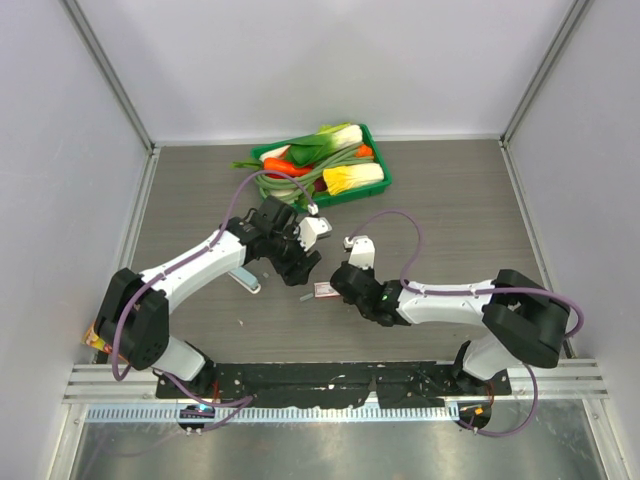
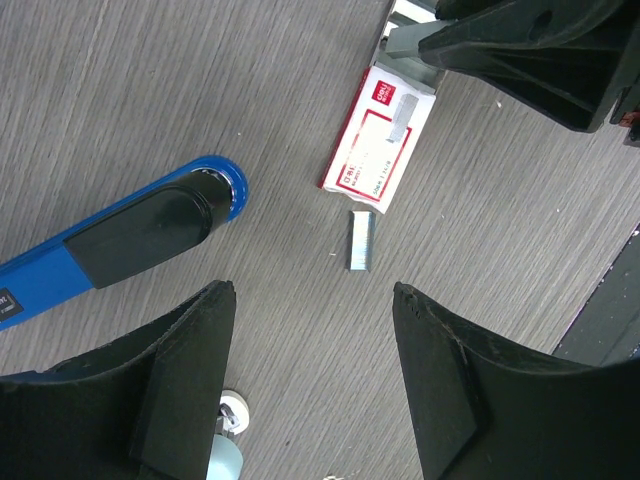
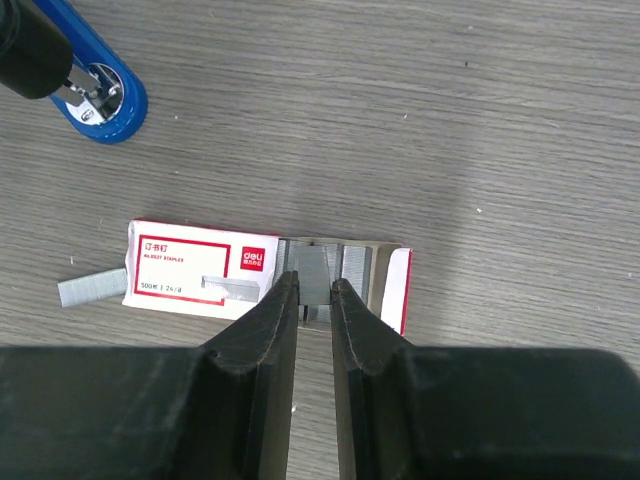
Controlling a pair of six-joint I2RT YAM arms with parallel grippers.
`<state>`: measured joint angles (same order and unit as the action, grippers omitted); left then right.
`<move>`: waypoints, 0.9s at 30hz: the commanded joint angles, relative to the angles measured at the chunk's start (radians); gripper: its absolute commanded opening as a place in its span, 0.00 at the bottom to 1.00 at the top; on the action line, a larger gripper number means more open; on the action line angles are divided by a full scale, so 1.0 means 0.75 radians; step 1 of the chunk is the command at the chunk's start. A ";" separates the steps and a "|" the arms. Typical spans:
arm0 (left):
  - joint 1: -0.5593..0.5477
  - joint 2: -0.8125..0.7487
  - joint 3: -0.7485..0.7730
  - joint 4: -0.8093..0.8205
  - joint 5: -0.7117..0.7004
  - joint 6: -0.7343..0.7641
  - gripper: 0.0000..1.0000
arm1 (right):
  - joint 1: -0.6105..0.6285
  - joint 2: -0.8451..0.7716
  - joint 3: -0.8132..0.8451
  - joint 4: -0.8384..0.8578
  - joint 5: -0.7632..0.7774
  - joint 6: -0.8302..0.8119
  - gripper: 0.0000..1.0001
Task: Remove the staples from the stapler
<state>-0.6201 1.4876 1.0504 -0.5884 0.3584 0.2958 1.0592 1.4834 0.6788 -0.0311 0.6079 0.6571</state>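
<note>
The dark blue stapler (image 2: 120, 240) lies on the table left of my left gripper (image 2: 312, 290), which is open and empty above the table. Its blue tip also shows in the right wrist view (image 3: 100, 90). From above, the left gripper (image 1: 298, 262) covers it. A short grey strip of staples (image 2: 362, 240) lies loose on the table beside the red-and-white carton (image 2: 380, 140), just ahead of the left fingertips; it also shows in the right wrist view (image 3: 90, 291). My right gripper (image 3: 315, 285) is shut on a grey block of staples (image 3: 318, 268) at the carton's open end (image 3: 360, 270).
A green tray (image 1: 377, 152) of toy vegetables stands at the back centre. A pale blue-and-white oblong object (image 1: 246, 279) lies under the left arm. The two grippers are close together over the table's middle. Grey walls close in the sides and the back.
</note>
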 commanded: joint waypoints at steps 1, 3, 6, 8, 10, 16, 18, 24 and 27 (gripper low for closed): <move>0.000 0.001 -0.004 0.018 -0.005 0.015 0.68 | 0.019 0.016 0.021 0.031 0.030 0.005 0.01; 0.000 0.001 -0.006 0.018 -0.011 0.015 0.68 | 0.028 0.020 0.019 0.033 0.034 0.005 0.01; 0.000 0.003 -0.006 0.018 -0.005 0.013 0.68 | 0.032 0.025 0.019 0.033 0.046 0.005 0.01; 0.000 0.003 -0.008 0.020 -0.005 0.013 0.68 | 0.038 0.029 0.021 0.080 0.053 0.003 0.01; 0.000 0.005 -0.006 0.020 -0.009 0.013 0.68 | 0.038 0.035 0.025 0.084 0.055 -0.001 0.02; 0.000 0.001 -0.012 0.020 -0.016 0.019 0.68 | 0.046 0.084 0.056 0.072 0.063 -0.007 0.14; 0.000 0.003 -0.016 0.020 -0.012 0.019 0.68 | 0.052 0.086 0.054 0.062 0.071 -0.003 0.17; 0.000 0.013 -0.014 0.022 -0.003 0.019 0.68 | 0.077 0.055 0.042 0.050 0.091 -0.003 0.30; 0.000 0.019 -0.008 0.024 -0.001 0.013 0.68 | 0.093 0.043 0.044 0.050 0.100 -0.007 0.34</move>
<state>-0.6201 1.4940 1.0412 -0.5877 0.3508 0.2966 1.1107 1.5402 0.6941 -0.0017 0.6350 0.6518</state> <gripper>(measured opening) 0.680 0.327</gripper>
